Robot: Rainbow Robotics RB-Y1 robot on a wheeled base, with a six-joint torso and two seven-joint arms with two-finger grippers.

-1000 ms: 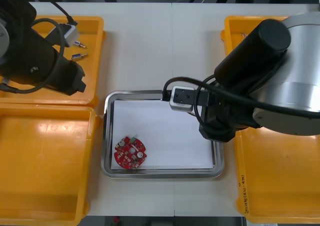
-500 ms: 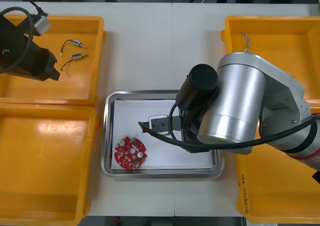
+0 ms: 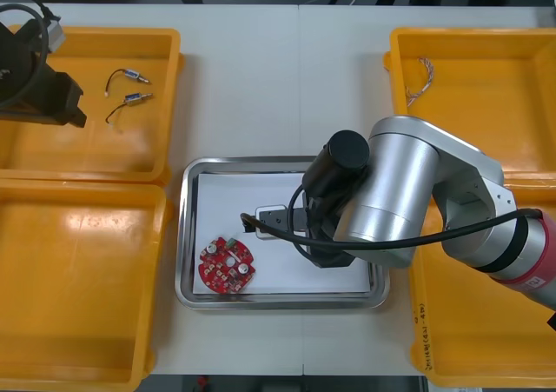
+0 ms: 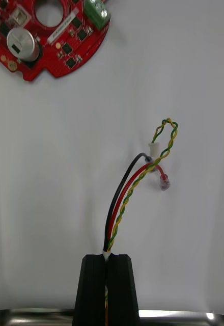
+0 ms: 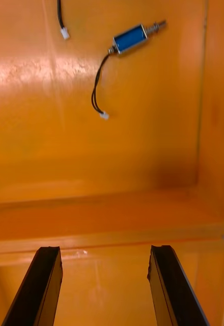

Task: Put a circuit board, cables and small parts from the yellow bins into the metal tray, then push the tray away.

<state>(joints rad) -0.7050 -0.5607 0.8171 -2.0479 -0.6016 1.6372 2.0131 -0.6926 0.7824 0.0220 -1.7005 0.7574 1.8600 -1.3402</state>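
1. Nearest the robot, a near left yellow bin (image 3: pixel 78 279) and a near right yellow bin (image 3: pixel 478 322) are set at the two sides of the tabletop (image 3: pixel 261 79). The near right one is partly covered by the right arm.
2. Between them the metal tray (image 3: pixel 278 302), white inside, is placed. The round red circuit board (image 3: pixel 227 264) (image 4: pixel 61 51) is laid in its near left corner.
3. The right end effector (image 3: pixel 250 225) (image 4: pixel 107 257) is held over the tray's white inside, near the board. Its fingers are pressed together on one end of a cable bundle (image 4: pixel 121 204), which is pinched between them.
4. The bundle is made up of a black strand, a red strand and a yellow-green twisted pair. It is stretched from the fingertips toward the board, with its free ends well apart from the board.
5. Farther off, the left end effector (image 3: pixel 71 112) (image 5: pixel 106 275) is held over the left part of the far left yellow bin (image 3: pixel 87 153). Its fingers are spread, with nothing between them.
6. Two small metal parts (image 3: pixel 132 88) (image 5: pixel 130 38) with black leads are laid in that bin's far right part, apart from the fingers.
7. In the far right yellow bin (image 3: pixel 486 105), a thin twisted cable (image 3: pixel 423 75) is laid near the far left corner.
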